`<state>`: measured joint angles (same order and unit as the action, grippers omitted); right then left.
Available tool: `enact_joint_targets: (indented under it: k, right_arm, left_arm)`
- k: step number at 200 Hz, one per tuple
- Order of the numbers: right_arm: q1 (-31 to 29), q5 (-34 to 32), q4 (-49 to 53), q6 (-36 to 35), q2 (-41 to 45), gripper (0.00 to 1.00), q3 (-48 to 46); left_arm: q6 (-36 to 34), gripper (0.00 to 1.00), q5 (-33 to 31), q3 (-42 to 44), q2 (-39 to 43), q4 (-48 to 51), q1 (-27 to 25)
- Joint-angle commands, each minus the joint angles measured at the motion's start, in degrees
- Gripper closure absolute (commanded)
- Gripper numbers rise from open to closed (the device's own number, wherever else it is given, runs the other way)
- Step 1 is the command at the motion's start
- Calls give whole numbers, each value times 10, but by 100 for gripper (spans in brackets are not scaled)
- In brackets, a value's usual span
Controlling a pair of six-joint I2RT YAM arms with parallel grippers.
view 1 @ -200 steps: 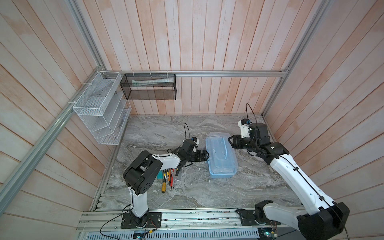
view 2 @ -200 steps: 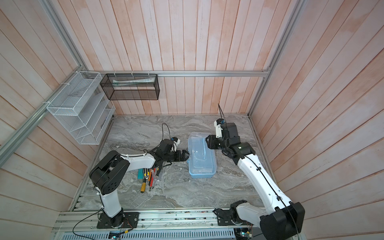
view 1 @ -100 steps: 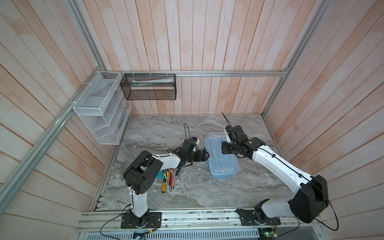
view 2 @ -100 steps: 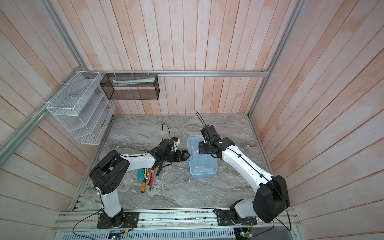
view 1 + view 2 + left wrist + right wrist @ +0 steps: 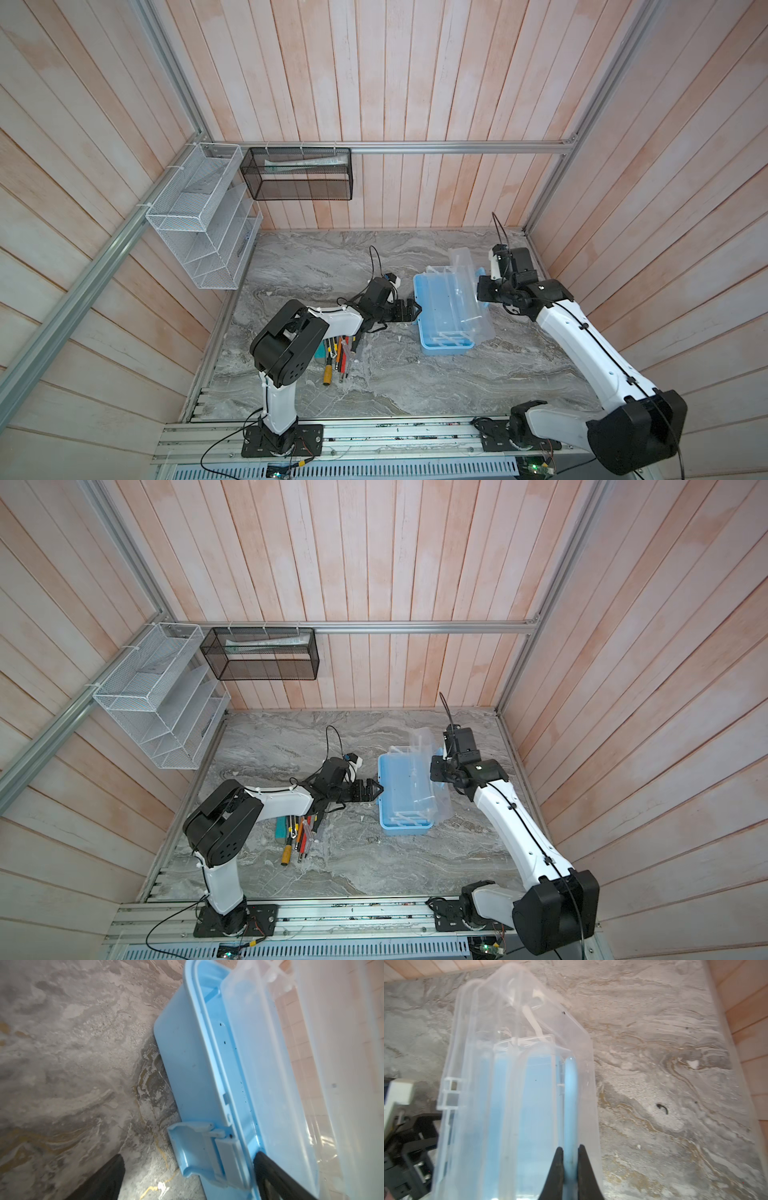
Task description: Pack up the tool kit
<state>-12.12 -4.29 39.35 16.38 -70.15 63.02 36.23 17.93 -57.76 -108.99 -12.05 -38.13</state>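
Observation:
The tool kit (image 5: 432, 328) (image 5: 395, 808) is a pale-blue case on the marble table, in both top views. Its clear lid (image 5: 467, 286) (image 5: 424, 750) (image 5: 517, 1053) stands raised and tilted to the right. My right gripper (image 5: 483, 291) (image 5: 435, 771) (image 5: 569, 1147) is shut on the lid's blue loop handle (image 5: 570, 1095). My left gripper (image 5: 412, 309) (image 5: 374, 789) (image 5: 189, 1155) is open at the case's left wall. The pale-blue latch (image 5: 226, 1157) lies between its fingers. Clear trays (image 5: 451, 338) show inside the case (image 5: 187, 1064).
Several screwdrivers (image 5: 338, 357) (image 5: 297, 833) lie under my left arm near the table's left side. A white wire rack (image 5: 203, 220) hangs on the left wall and a black mesh basket (image 5: 299, 174) on the back wall. Wooden walls enclose the table.
My right gripper reached over the closed case, shut on the lid's handle and drew back to the right, swinging the lid up. The left arm has stayed where it was.

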Motion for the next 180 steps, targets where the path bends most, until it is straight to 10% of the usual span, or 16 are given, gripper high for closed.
enact_joint_targets:
  k: [1,77,180]
  right_arm:
    - [57,-35,31,-12,4,100,-29]
    - [150,-19,14,4,45,51,-64]
    - [163,-20,27,-14,58,49,8]
  left_arm:
    - [-12,2,-28,17,-24,67,5]
    - [-28,2,-17,10,-27,77,8]
    - [-30,2,-7,4,4,46,5]
